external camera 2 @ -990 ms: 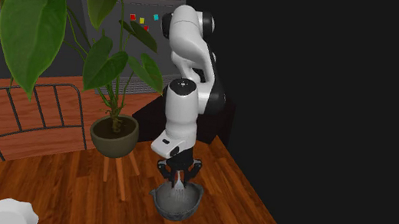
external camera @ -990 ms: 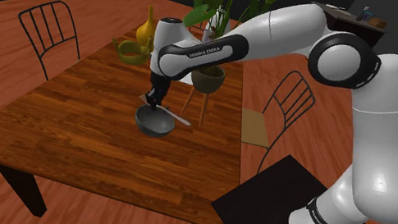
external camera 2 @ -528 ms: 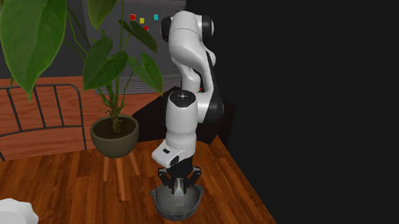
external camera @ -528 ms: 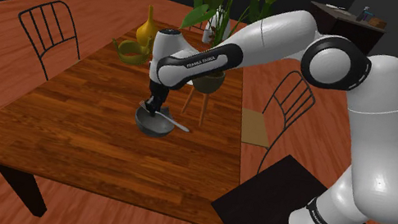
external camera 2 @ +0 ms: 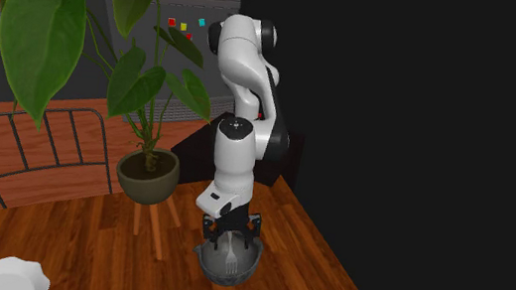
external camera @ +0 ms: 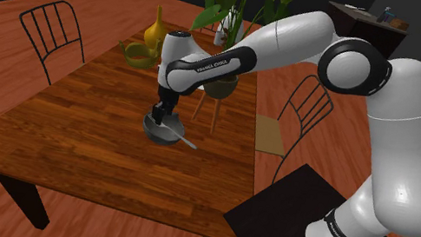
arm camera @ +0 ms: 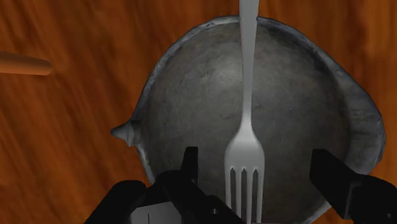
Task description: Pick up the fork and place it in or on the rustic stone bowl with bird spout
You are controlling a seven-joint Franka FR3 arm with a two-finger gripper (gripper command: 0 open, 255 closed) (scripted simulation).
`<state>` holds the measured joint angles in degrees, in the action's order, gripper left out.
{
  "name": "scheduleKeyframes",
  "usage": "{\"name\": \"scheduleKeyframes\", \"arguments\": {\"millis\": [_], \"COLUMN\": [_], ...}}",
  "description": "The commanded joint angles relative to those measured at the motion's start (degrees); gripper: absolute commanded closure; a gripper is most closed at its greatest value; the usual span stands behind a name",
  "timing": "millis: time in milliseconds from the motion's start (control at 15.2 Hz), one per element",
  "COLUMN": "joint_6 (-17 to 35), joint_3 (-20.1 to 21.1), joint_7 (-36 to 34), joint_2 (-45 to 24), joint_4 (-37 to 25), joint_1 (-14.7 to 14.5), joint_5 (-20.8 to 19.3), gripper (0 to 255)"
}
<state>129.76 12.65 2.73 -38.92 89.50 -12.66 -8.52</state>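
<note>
Close by, a black box stand (external camera: 304,234) holds the white arm (external camera: 301,40), which reaches toward ten o'clock in the shoulder view, over a wire chair (external camera: 304,102) pushed up to the brown wooden table (external camera: 82,140). On the table sits the grey stone bowl (external camera: 164,132) with a little pointy spout (arm camera: 124,133) on its rim. The black gripper (external camera: 165,116) hangs right over the bowl and hides a bit of the back rim. Looking along the hand, the gripper (arm camera: 257,164) has its two fingers (arm camera: 189,159) wide apart, one on each side of the fork (arm camera: 247,127), and they do not touch it. The pale fork lies inside the bowl (arm camera: 191,95), prongs near the fingers, with its handle running up over the far rim. In the shoulder view the handle of the fork (external camera: 187,143) pokes out past the rim at four o'clock. Farther back, at eleven o'clock from the bowl, stands a yellow vase (external camera: 154,32) with a greenish curly thing (external camera: 136,52) beside it. At one o'clock is a potted plant (external camera: 221,84) on a legged stand on the table. Another wire chair (external camera: 51,34) stands at ten o'clock, well apart. In the second exterior view, big green leaves (external camera 2: 45,25) hang in front and cover part of a chair (external camera 2: 36,144), while the gripper (external camera 2: 229,234) sits over the bowl (external camera 2: 212,264) with the fork (external camera 2: 232,258) in it.
</note>
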Motion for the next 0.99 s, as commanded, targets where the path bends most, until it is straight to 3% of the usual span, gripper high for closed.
{"name": "scheduleKeyframes", "arguments": {"millis": [0,198,462,924], "joint_6": [0.00,0.00,-4.88,-4.88], "joint_3": [0.00,0.00,0.70,0.69], "joint_7": [0.00,0.00,0.55,0.55], "joint_2": [0.00,0.00,4.26,4.26], "joint_4": [0.00,0.00,-0.66,-0.66], "joint_1": [0.00,0.00,0.57,0.57], "joint_5": [0.00,0.00,0.96,0.96], "gripper": [0,0,0,0]}}
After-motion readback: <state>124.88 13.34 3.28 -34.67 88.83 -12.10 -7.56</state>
